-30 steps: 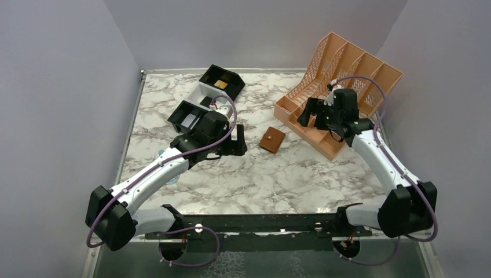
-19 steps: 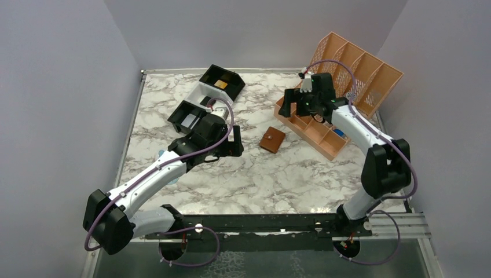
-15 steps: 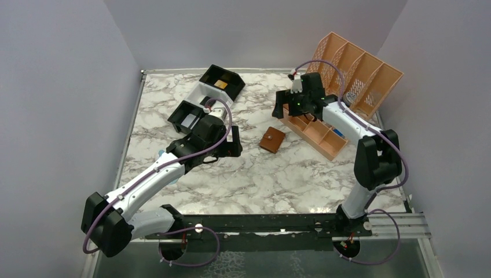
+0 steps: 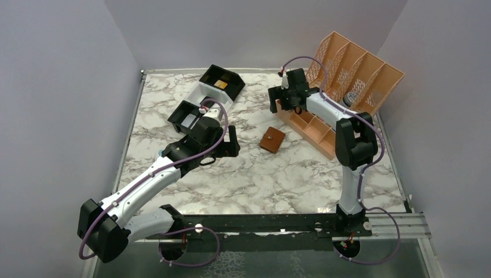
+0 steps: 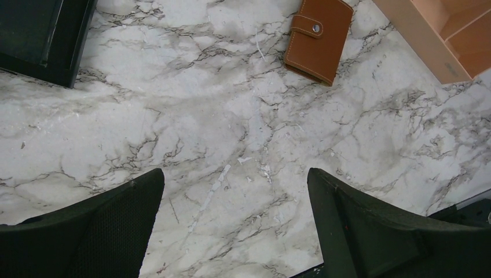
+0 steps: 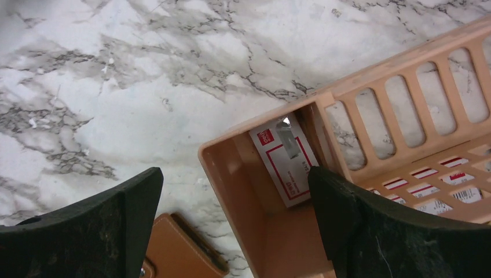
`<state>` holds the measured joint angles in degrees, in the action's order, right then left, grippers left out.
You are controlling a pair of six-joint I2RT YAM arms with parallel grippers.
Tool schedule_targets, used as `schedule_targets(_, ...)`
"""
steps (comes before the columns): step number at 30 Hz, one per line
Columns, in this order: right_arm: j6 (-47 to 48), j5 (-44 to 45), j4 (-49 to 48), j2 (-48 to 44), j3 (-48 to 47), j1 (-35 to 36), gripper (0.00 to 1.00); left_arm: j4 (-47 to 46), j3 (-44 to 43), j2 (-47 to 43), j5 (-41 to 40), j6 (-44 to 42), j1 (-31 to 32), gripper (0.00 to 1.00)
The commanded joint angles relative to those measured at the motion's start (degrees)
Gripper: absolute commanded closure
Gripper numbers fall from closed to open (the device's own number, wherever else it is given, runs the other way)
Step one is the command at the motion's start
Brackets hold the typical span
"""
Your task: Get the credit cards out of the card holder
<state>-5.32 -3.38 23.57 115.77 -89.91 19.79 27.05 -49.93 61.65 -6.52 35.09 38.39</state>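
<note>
The card holder (image 4: 272, 139), a small brown leather wallet, lies closed with its snap tab fastened on the marble table. It also shows at the top of the left wrist view (image 5: 318, 39) and at the bottom edge of the right wrist view (image 6: 173, 249). The credit cards are hidden. My left gripper (image 4: 231, 142) hovers open to the left of the card holder, with only bare marble between its fingertips (image 5: 234, 174). My right gripper (image 4: 277, 99) hangs open behind the card holder, over the near-left corner of the orange organizer (image 6: 234, 174). It holds nothing.
An orange slotted file organizer (image 4: 347, 75) stands at the back right, with a labelled white box (image 6: 286, 159) in its end compartment. A black-and-white compartment tray (image 4: 205, 95) sits at the back left, a small tan item (image 4: 220, 84) in its far section. Its dark corner (image 5: 40, 35) shows in the left wrist view.
My right arm has swung left and back, from above the organizer's middle to its left end. My left arm has drawn slightly left. Both grippers stayed open and the card holder has not moved.
</note>
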Motion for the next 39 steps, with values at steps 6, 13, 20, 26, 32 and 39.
schedule_targets(6, -1.68, 12.36, -2.17, 7.8, -9.17, -0.64, 0.01, -0.69, 0.36, -0.32, -2.23, -0.23, 0.19, 0.03)
schedule_targets(13, -6.23, 22.26, 1.67, 16.59, -22.02, -0.72, 0.0, -0.63, -0.27, 0.05, -2.9, -0.42, 0.24, 0.03)
schedule_targets(20, -7.77, 30.04, 3.19, 21.67, -30.84, -0.93, 0.01, 0.47, -0.39, 0.16, -7.34, 0.05, 0.13, 0.01)
schedule_targets(26, -6.87, 30.27, 5.09, 25.44, -38.0, -2.72, 0.01, 2.04, -1.11, 0.52, -10.33, 0.16, -3.22, 0.01)
schedule_targets(32, -3.08, 27.26, 5.03, 25.82, -41.11, -4.19, 0.01, 2.38, -1.86, 0.25, -7.66, -1.13, -9.8, 0.01)
schedule_targets(39, 2.02, 21.98, 3.99, 22.77, -35.1, -6.26, 0.01, 3.36, -1.51, -0.67, -8.83, -2.81, -16.74, 0.01)
